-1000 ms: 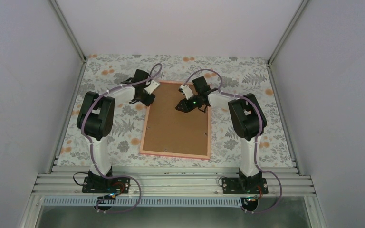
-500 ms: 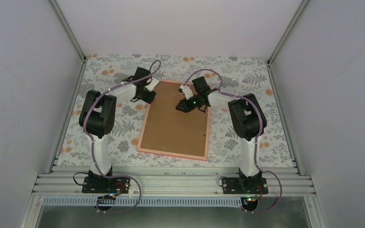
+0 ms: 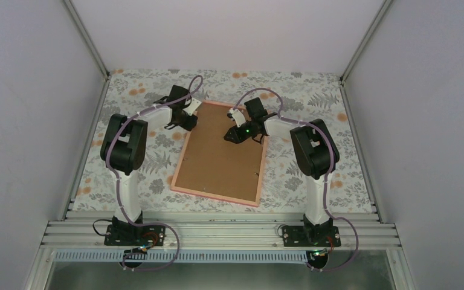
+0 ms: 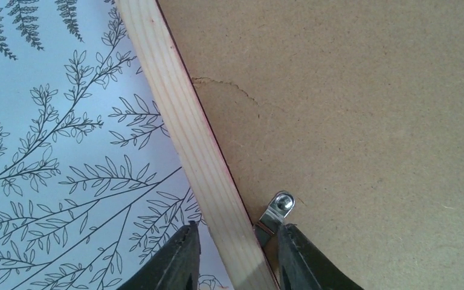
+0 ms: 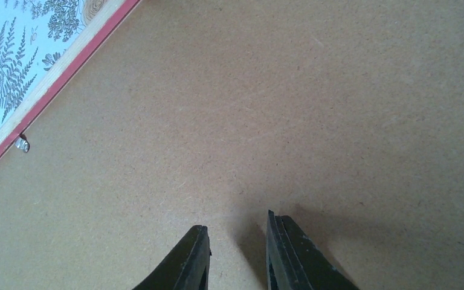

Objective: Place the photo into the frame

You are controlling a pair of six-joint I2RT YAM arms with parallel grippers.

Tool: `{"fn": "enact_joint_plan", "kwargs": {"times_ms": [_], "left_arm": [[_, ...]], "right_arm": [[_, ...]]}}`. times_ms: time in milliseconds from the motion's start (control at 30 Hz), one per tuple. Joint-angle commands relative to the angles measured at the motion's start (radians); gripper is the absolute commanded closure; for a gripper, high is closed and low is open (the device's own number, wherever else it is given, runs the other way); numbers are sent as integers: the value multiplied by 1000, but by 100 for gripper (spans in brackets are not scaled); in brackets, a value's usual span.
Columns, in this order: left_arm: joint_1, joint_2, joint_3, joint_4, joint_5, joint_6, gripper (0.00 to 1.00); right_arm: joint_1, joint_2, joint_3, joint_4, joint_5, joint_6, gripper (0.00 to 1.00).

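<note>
The frame (image 3: 180,158) lies face down on the table, its pink edge around a brown backing board (image 3: 220,157). The photo is hidden. My left gripper (image 3: 187,124) is at the frame's far left corner. In the left wrist view it (image 4: 238,257) is open and straddles the wooden rail (image 4: 181,121), its right finger against a metal tab (image 4: 276,211). My right gripper (image 3: 231,138) hangs low over the far part of the board. Its jaws (image 5: 235,257) stand a little open over the board (image 5: 278,109) with nothing between them.
A floral cloth (image 3: 151,163) covers the table around the frame. Grey walls close in left, right and behind. An aluminium rail (image 3: 217,232) with the arm bases runs along the near edge. Another metal tab (image 5: 22,144) sits at the frame's edge (image 5: 66,69).
The frame has swung on the table: its near end slid left, so it now lies more slanted. The left gripper shifted slightly away along the far left corner. The right gripper barely moved.
</note>
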Motion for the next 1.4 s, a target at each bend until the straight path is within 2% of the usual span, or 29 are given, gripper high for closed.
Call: {"fn": "enact_joint_plan", "kwargs": {"times_ms": [0, 300, 533, 667, 800, 933, 1000, 1033, 1067, 1100, 1233, 1300, 1367], "left_arm": [[-3, 8, -35, -51, 70, 68, 65], [-1, 59, -25, -5, 67, 99, 63], [6, 81, -20, 21, 86, 91, 76], [7, 102, 3, 17, 97, 43, 77], [12, 74, -1, 40, 99, -2, 62], [33, -4, -11, 76, 73, 19, 45], [41, -60, -10, 83, 56, 61, 32], [49, -89, -15, 89, 54, 80, 22], [57, -123, -23, 97, 58, 102, 6], [64, -155, -35, 108, 63, 119, 1], [79, -292, -93, 163, 44, 161, 0], [83, -333, -96, 140, 29, 168, 0], [101, -356, -77, 52, 124, 213, 0]], "right_arm": [[-12, 15, -26, -76, 79, -11, 74], [-13, 31, -6, -85, 82, -22, 76], [-18, 35, 3, -95, 90, -33, 79], [-19, 41, 2, -100, 88, -35, 79], [-22, 39, 10, -97, 93, -36, 79], [-34, 48, 51, -111, 95, -31, 78], [-39, 46, 83, -125, 93, -28, 75], [-42, 37, 92, -121, 92, -26, 74], [-44, 23, 98, -114, 91, -26, 71], [-44, 10, 104, -110, 88, -25, 68], [-44, -45, 135, -111, 101, -35, 57], [-44, -80, 142, -103, 127, -49, 47], [-45, -122, 146, -87, 161, -64, 36]]}}
